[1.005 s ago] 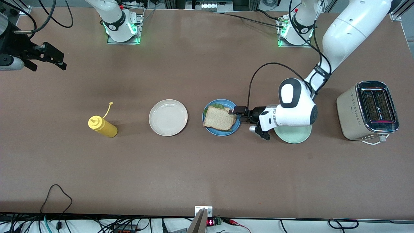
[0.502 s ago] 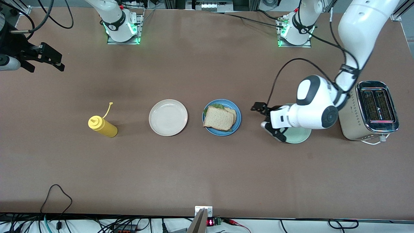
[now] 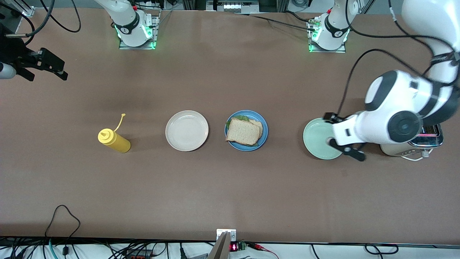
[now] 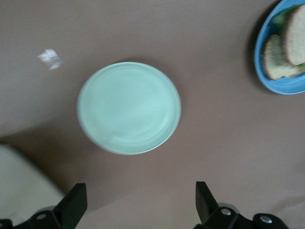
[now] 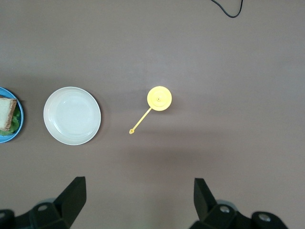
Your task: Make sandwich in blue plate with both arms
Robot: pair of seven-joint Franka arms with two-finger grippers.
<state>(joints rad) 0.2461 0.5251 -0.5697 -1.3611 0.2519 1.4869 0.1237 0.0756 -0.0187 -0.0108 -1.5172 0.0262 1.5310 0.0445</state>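
The sandwich [image 3: 243, 131] looks finished: two bread slices over lettuce on the blue plate [image 3: 263, 125], mid-frame. Nothing obvious is left. Three plates, one yellow bottle [image 3: 114, 140], one toaster [image 3: 429, 131]. The left gripper [image 3: 339, 135], spread empty, hangs over the mint plate [image 3: 316, 140]; the right gripper [image 3: 45, 68], spread empty, waits upper left.

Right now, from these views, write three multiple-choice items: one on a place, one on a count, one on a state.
1. The left gripper is over:
A. the mint-green plate
B. the yellow bottle
C. the beige-white plate

2. Plates on the table:
A. two
B. three
C. four

3. The blue plate is:
A. bare
B. upside down
C. holding the sandwich

Key: 1 A, it hangs over the plate's edge. 2 B, beige-white, blue, mint-green. 3 C, bread over lettuce lies on it.
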